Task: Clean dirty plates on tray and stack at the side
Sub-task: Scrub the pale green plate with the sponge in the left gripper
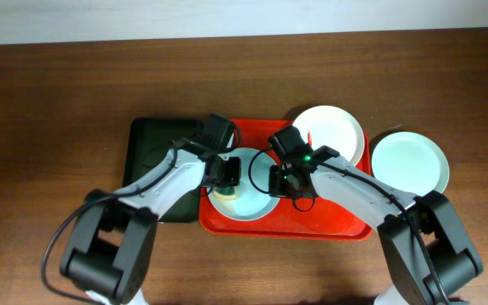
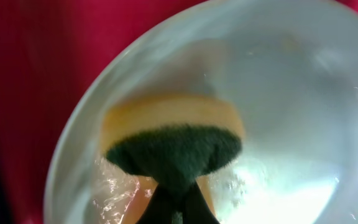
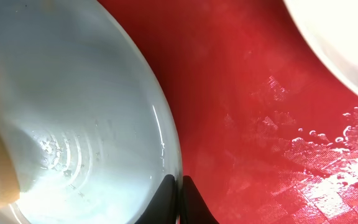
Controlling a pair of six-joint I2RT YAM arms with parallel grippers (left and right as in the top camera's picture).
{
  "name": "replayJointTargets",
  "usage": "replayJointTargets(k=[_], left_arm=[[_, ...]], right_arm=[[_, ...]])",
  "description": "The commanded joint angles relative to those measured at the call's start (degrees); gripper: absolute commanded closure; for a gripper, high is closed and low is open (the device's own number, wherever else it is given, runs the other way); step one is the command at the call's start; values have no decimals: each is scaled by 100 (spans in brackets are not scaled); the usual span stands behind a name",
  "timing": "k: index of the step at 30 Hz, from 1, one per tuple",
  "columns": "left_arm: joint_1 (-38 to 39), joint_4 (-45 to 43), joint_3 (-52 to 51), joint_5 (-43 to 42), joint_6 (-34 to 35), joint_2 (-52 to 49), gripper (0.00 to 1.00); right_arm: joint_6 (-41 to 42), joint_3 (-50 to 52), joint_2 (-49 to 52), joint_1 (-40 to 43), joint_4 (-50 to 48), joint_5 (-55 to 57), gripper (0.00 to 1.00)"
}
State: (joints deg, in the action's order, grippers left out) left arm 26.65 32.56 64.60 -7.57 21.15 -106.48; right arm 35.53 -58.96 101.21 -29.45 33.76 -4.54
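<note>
A pale blue plate [image 1: 252,196] lies at the left of the red tray [image 1: 329,222]. My left gripper [image 1: 225,175] is shut on a yellow sponge with a green scouring pad [image 2: 173,140], which is pressed onto the wet plate [image 2: 291,93]. My right gripper [image 3: 179,186] is shut on that plate's right rim [image 3: 166,134], one finger inside and one outside. A white plate [image 1: 329,131] sits at the tray's back right corner, and its edge shows in the right wrist view. A mint green plate [image 1: 409,163] rests on the table to the right of the tray.
A dark green tray [image 1: 151,157] lies against the red tray's left side, under my left arm. The red tray floor [image 3: 266,124] is wet, with droplets near the white plate. Brown tabletop surrounds everything.
</note>
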Motion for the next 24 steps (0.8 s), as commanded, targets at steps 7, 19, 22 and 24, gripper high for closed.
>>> replayJointTargets(k=[7,19,22,24], left_arm=[[208,-358,-44,-2031,144,-516,100],[55,905,557,376,-144,236,100],[57,684,367,807,-144,192,100],[57,216,83,802,-144,190,100]], right_arm=[[-72,68,44,-103,-83,-125,96],[-74,68,44,-103,-83,-120,96],[-74,68,44,-103,-83,-120,96],[-74,68,44,-103,-83,-120,96]])
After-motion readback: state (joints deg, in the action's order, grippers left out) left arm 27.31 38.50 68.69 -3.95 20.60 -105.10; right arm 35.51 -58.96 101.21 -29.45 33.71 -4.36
